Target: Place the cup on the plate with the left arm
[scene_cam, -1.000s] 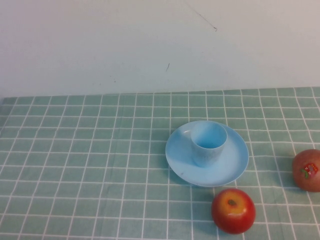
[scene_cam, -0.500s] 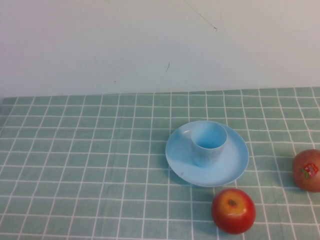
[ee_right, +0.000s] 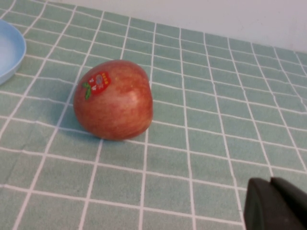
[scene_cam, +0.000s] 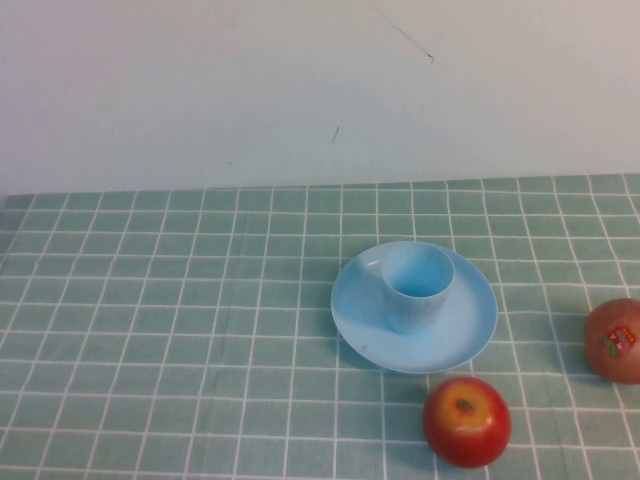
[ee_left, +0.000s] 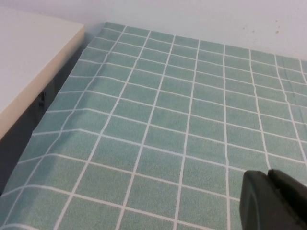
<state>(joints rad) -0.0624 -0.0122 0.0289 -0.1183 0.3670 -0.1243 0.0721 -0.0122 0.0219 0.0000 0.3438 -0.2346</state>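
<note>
Cup (scene_cam: 416, 285), light blue and handleless, stands upright on the light blue plate (scene_cam: 470, 330), slightly toward the plate's far-left part, its open mouth facing up; you see this only in the high view. That view also shows you a red apple (scene_cam: 466, 421) just in front of the plate on the green checked tablecloth (scene_cam: 180, 330), and a duller stickered apple (scene_cam: 614, 340) at the right edge, neither touching the plate; no arm appears there. In the left wrist view you find the left gripper (ee_left: 273, 201) as a dark tip over bare tablecloth near the table's left edge, beside a white board (ee_left: 29, 57); whether its fingers are open or closed you cannot tell. In the right wrist view the right gripper (ee_right: 276, 203) is likewise only a dark tip, finger state not discernible, near the stickered apple (ee_right: 113, 99), with a sliver of the plate's rim (ee_right: 10, 52) beyond it.
</note>
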